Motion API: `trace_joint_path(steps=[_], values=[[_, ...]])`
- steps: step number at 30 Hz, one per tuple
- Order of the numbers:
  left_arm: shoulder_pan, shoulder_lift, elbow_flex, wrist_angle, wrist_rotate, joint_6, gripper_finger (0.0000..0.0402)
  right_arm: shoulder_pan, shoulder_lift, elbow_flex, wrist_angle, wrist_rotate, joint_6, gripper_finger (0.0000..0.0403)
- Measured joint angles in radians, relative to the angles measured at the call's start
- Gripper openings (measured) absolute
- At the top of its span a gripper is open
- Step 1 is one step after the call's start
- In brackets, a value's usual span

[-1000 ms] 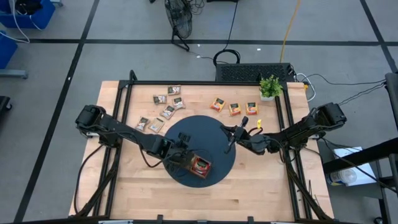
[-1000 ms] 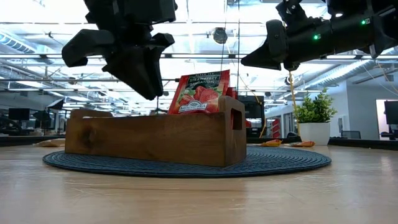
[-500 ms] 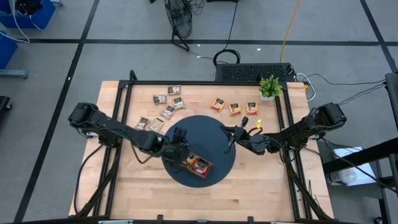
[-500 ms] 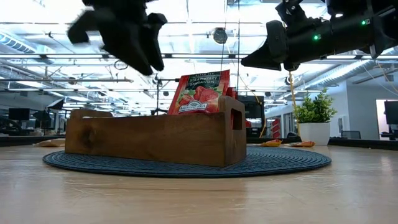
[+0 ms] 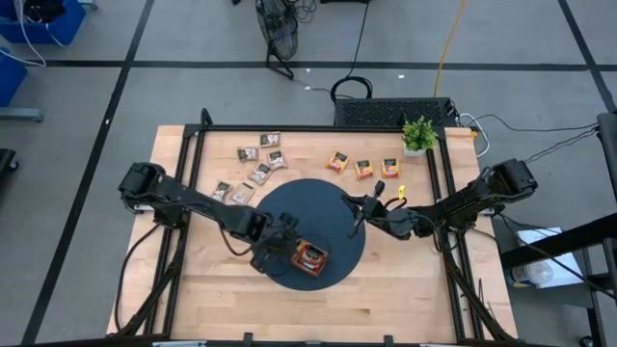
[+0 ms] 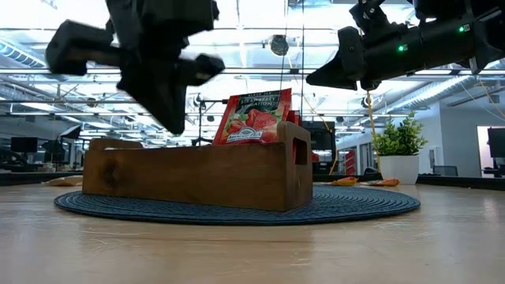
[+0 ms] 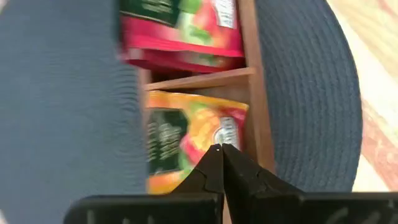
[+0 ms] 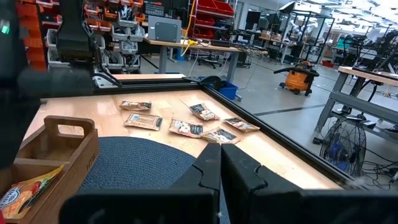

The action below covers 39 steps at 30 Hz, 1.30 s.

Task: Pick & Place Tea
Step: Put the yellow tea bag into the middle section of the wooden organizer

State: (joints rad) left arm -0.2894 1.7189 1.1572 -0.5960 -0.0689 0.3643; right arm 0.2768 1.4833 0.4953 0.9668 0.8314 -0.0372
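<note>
- Left gripper (image 5: 273,249) hangs over the long three-compartment wooden tray (image 5: 301,255) on the round dark woven mat (image 5: 337,207), fingers pressed together, holding nothing.
- Red tea sachets (image 5: 309,256) stand in the tray's end compartment; an orange one (image 7: 193,146) fills the middle.
- Dark brown-and-white sachets (image 5: 258,164) lie behind the tray, left.
- Orange sachets (image 5: 362,167) lie behind, right.
- Right gripper (image 5: 355,218) hovers right of the tray, closed, empty.

Bright overhead light, soft shadows; motion blur w/ left wrist view.

The worktop (image 5: 405,289) is pale, smooth wood. The tray (image 6: 197,175) is darker matt wood on a woven cloth mat (image 5: 337,207). Red sachets (image 6: 254,118) look like glossy printed foil.
</note>
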Motion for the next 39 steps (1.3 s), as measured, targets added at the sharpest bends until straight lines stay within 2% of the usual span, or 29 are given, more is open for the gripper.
trace_joint_path(steps=[8, 16, 26, 29, 39], values=[[0.024, 0.045, 0.0, 0.009, 0.116, -0.019, 0.0003, 0.0, 0.0, 0.0, 0.001, 0.0, 0.0, 0.0], [0.051, 0.07, 0.0, 0.023, 0.117, -0.027, 0.0002, 0.0, 0.0, 0.0, 0.003, 0.0, 0.0, 0.0], [0.057, 0.154, 0.001, 0.034, 0.216, -0.033, 0.0001, 0.0, 0.0, 0.0, 0.001, 0.0, 0.01, 0.0], [0.06, 0.159, 0.001, 0.058, 0.196, -0.035, 0.0001, 0.0, 0.0, 0.0, 0.001, 0.0, 0.009, 0.0], [0.043, 0.16, 0.0, 0.086, -0.044, -0.091, 0.0001, 0.0, 0.0, 0.0, 0.0, 0.0, 0.01, 0.0]])
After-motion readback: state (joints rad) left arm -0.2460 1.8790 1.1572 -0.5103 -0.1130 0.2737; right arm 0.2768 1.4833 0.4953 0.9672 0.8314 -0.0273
